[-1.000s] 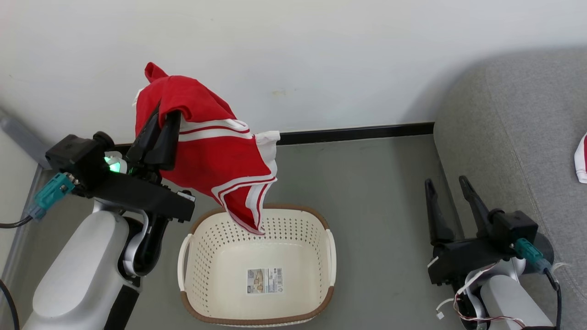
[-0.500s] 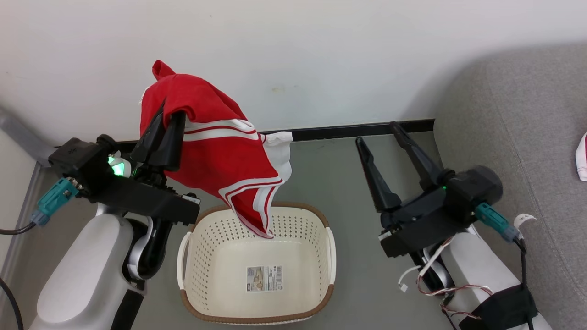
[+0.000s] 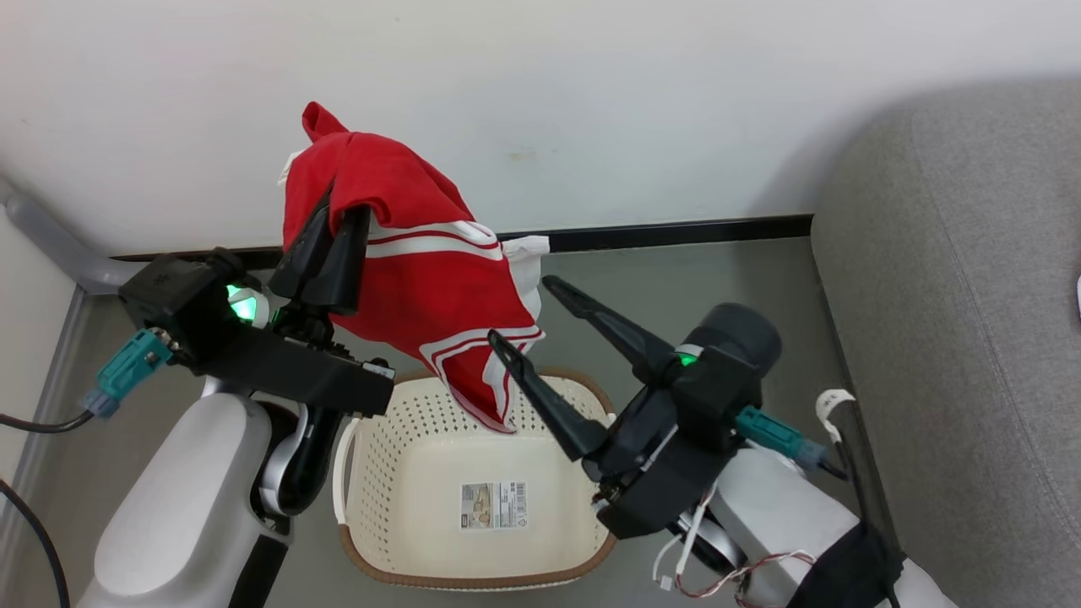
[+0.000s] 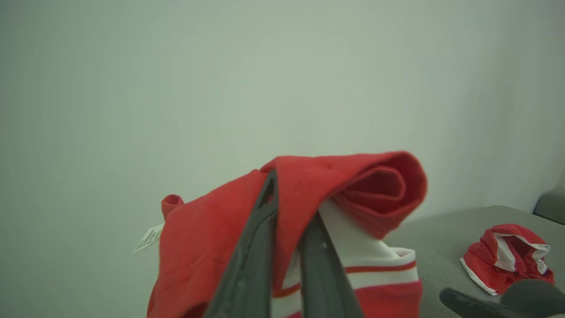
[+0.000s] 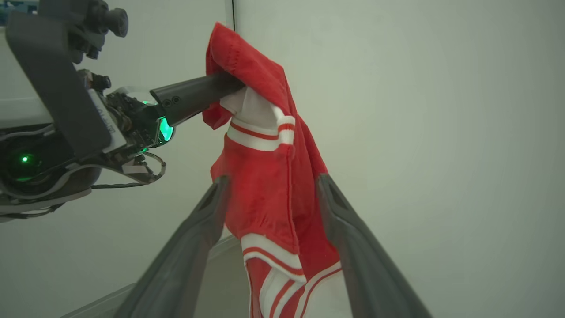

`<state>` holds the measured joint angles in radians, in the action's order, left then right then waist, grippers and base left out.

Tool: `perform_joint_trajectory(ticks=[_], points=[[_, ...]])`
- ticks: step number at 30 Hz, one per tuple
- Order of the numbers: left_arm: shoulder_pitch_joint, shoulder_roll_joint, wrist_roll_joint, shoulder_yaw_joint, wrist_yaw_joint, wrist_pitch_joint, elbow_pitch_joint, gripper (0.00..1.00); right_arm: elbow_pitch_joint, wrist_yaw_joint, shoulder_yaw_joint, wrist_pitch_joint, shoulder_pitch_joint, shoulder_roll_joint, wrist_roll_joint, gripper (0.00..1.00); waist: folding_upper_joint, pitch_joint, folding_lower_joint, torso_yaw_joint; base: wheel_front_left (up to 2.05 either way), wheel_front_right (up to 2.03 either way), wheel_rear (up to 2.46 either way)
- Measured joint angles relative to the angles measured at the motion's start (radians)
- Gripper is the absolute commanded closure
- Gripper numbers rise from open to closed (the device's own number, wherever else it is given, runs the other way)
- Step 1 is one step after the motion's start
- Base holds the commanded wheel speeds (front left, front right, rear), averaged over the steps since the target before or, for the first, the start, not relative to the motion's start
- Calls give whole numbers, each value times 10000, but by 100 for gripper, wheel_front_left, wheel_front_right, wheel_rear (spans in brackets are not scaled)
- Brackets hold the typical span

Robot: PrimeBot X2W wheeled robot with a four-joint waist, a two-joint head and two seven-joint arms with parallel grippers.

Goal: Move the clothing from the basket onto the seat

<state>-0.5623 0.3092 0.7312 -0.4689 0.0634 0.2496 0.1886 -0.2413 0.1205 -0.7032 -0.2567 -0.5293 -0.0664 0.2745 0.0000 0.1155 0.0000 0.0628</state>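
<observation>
My left gripper (image 3: 338, 198) is shut on a red garment with white stripes (image 3: 422, 279), held up above the basket's far left corner. The garment's lower hem hangs just over the cream perforated basket (image 3: 397, 439), which holds just a paper label on its bottom. My right gripper (image 3: 521, 308) is open, fingertips at the garment's lower right edge. In the right wrist view the garment (image 5: 269, 207) hangs between the spread fingers (image 5: 198, 234); contact cannot be told. The left wrist view shows fabric (image 4: 353, 185) pinched between the fingers (image 4: 251, 256). The grey seat (image 3: 971, 295) lies at the right.
A second red and white garment (image 4: 507, 251) lies bunched on the grey seat surface (image 4: 441, 238). A white wall (image 3: 591, 101) with a black skirting strip (image 3: 676, 232) stands right behind the basket. Grey floor (image 3: 718, 270) lies between basket and seat.
My right arm has swung up and to the left, from beside the seat to the hanging garment, jaws open throughout. The left gripper has held the garment nearly in place.
</observation>
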Motion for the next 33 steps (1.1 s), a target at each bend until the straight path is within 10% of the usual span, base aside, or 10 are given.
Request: perform_joint_trajectory(ticks=[17, 18, 20, 31, 33], points=[[-310, -633, -217, -541, 341, 0, -157, 100, -2800, 29, -2004, 63, -1870, -15, 1177, 0, 1, 257, 0, 691, 0, 0, 0], [-313, -639, -219, -558, 343, 0, -148, 100, -2915, 27, -2140, 90, -1960, -21, 1279, 15, 1, 266, 0, 730, 0, 0, 0], [-327, -673, -291, -587, 347, 0, -113, 100, -3018, 27, -2351, 88, -2106, -25, 1544, 100, 1, 282, 0, 806, 0, 0, 0], [-318, -652, -374, -401, 428, 0, 414, 100, -3231, -376, -2700, 75, -2635, -21, 2677, 100, 1, 265, 0, 904, 0, 0, 0], [-277, -623, -376, -309, 428, 0, 564, 72, -3242, -416, -2823, 75, -2682, -21, 2892, 100, 1, 234, 0, 851, 0, 0, 0]])
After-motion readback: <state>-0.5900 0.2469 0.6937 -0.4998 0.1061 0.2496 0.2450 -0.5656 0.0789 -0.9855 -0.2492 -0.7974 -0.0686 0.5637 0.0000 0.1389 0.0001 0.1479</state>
